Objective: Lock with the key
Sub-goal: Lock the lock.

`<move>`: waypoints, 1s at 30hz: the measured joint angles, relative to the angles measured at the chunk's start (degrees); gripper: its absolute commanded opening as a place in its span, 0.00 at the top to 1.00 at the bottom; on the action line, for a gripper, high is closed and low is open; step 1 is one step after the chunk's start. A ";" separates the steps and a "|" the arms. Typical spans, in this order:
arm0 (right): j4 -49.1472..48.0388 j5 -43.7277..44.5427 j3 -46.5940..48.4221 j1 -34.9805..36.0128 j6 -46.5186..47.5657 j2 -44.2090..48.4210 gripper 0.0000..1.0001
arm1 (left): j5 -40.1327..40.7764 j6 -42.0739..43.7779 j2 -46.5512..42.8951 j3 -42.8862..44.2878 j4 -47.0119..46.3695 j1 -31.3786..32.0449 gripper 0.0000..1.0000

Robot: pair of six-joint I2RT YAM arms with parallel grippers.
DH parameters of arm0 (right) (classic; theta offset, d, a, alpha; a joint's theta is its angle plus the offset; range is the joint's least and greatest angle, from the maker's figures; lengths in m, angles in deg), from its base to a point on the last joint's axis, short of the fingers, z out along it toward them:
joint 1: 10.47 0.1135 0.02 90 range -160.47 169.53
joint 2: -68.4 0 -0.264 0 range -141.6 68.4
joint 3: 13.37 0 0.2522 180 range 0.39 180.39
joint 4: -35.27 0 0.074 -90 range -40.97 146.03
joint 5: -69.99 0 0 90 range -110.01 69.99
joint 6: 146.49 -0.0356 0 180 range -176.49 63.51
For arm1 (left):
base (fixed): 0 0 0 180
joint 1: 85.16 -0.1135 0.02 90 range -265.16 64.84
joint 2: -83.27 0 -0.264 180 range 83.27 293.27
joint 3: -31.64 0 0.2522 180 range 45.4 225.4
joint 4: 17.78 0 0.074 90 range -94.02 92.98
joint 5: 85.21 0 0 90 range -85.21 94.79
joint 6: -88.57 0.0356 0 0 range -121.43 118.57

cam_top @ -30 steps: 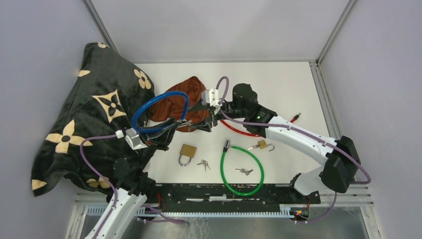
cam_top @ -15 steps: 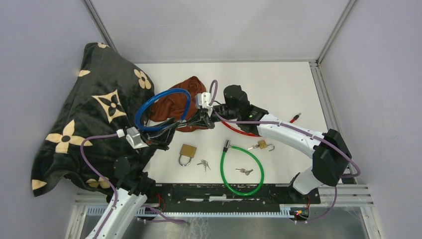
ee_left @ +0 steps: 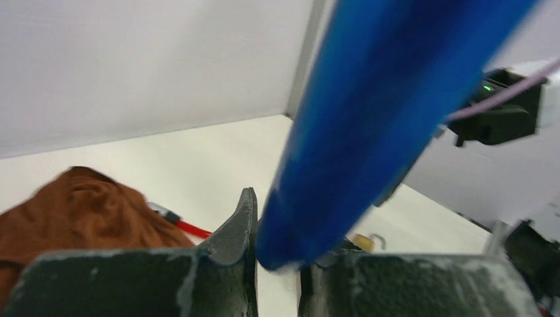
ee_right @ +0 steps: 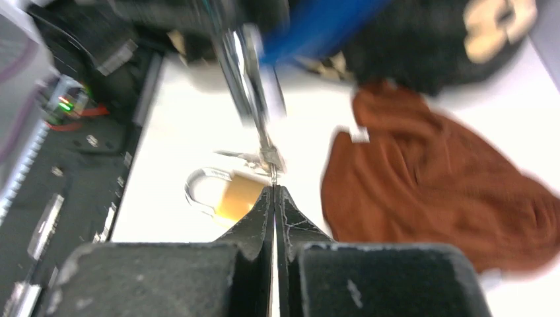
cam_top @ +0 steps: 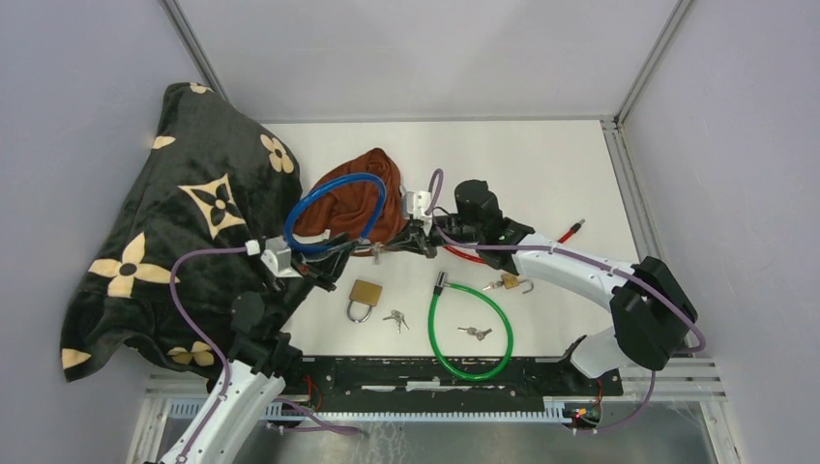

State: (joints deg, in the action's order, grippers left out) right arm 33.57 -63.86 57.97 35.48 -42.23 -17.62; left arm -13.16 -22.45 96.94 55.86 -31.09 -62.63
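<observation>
Fingers of the right gripper (ee_right: 273, 193) are pressed tight on the small silver key (ee_right: 271, 162) at the metal end of the blue cable lock (ee_left: 370, 112); the left gripper (ee_left: 277, 246) clenches that blue cable just behind its end, the loop rising toward 12 o'clock over a rust-brown cloth (cam_top: 372, 188); a brass padlock (cam_top: 365, 295) lies on the white table (cam_top: 541, 164) at 6 o'clock of the meeting grippers, a green cable lock (cam_top: 503, 324) at 4 o'clock.
</observation>
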 measured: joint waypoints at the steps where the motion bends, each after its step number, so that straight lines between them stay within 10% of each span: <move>1: -0.26 0.59 -1.81 -0.81 -0.13 0.63 1.00 | 0.26 0.52 0.17 0.00 0.70 0.00 0.98; 11: 1.99 6.60 -10.69 -8.07 -1.36 4.28 1.00 | 5.38 3.43 0.07 4.13 -0.55 -1.29 0.98; 16: 1.44 2.51 -9.07 -7.65 -1.81 4.74 0.42 | 2.10 2.91 1.57 4.76 -0.74 -1.36 0.98; 19: 1.11 -1.77 -6.16 -6.86 -2.34 4.59 0.24 | -1.14 1.51 2.45 5.01 -0.74 -1.46 0.98; 30: -6.36 -8.79 -1.90 0.37 -7.48 3.61 0.45 | -4.92 -1.92 2.67 6.12 -1.95 -1.46 0.98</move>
State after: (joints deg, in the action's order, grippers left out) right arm 27.21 -72.65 56.07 35.85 -49.70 -14.01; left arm -18.08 -24.37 99.60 61.97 -33.03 -64.10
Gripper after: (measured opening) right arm 0.626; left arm 0.209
